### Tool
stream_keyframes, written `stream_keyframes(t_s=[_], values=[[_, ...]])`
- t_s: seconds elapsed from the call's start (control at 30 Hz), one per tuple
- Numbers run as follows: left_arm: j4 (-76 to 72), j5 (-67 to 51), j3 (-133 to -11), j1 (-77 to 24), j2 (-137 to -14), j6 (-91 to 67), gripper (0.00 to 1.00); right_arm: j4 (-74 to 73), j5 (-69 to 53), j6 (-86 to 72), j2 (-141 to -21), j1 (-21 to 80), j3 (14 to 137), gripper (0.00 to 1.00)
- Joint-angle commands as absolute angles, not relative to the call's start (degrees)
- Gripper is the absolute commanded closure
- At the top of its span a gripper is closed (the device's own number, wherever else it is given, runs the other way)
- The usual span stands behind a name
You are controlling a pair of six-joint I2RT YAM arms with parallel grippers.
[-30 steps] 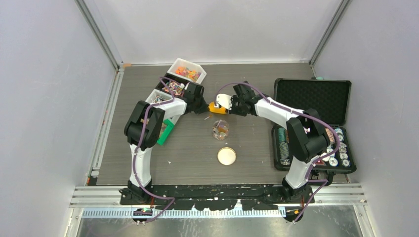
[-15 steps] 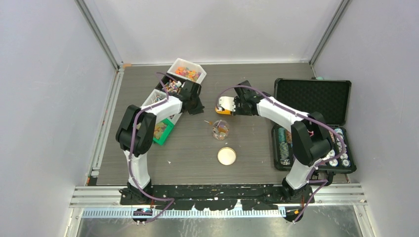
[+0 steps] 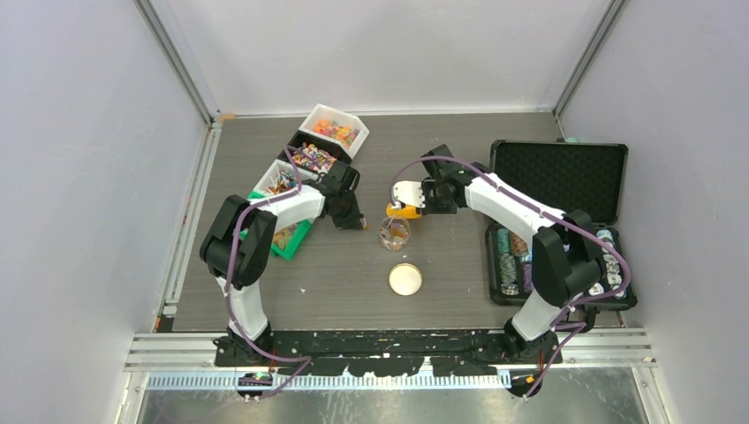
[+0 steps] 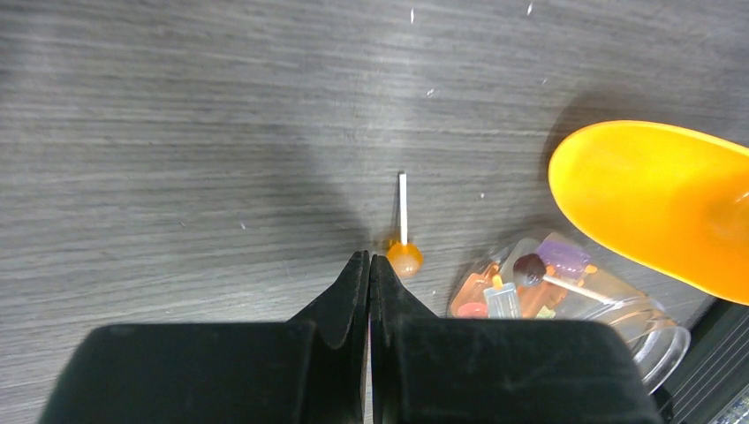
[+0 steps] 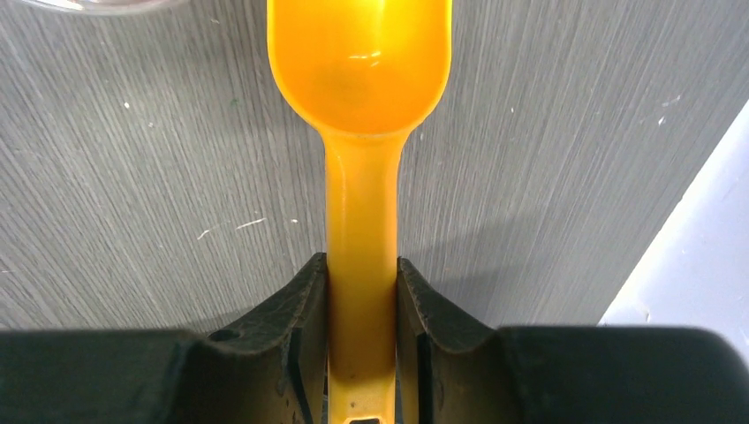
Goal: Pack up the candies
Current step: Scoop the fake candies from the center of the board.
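Candies (image 4: 530, 287) lie in a clear jar (image 3: 394, 231) at the table's middle. More candies (image 3: 309, 159) fill the bins at the back left. One orange lollipop (image 4: 404, 257) lies on the table just beyond my left gripper (image 4: 369, 261), which is shut and empty, low beside the jar (image 4: 649, 340). My right gripper (image 5: 362, 269) is shut on the handle of the orange scoop (image 5: 360, 62). The scoop's bowl is empty and hangs at the jar's far rim (image 3: 404, 210). The left gripper (image 3: 351, 219) and right gripper (image 3: 426, 198) also show in the top view.
A round cream lid (image 3: 405, 279) lies in front of the jar. White bins (image 3: 333, 131), a black bin and a green bin (image 3: 291, 237) stand at the left. An open black case (image 3: 561, 172) with poker chips (image 3: 505, 256) is at the right.
My left gripper has moved from the bins towards me, to beside the jar. My right gripper has carried the scoop nearer, to the jar's rim.
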State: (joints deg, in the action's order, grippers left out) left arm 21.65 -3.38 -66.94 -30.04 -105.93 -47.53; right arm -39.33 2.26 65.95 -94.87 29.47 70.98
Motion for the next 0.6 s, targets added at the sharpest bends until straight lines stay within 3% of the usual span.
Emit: stream_keyframes(t_s=[0.0, 0.57], values=[[20.71, -4.53, -65.83, -30.67, -104.22, -46.93, 1.00, -40.03, -1.30, 67.58, -96.19, 30.41, 74.93, 0.99], [16.15, -4.83, -66.31, -30.67, -107.50, -47.33, 1.00, -46.23, -5.14, 69.83, -101.26, 32.67, 80.50, 0.99]])
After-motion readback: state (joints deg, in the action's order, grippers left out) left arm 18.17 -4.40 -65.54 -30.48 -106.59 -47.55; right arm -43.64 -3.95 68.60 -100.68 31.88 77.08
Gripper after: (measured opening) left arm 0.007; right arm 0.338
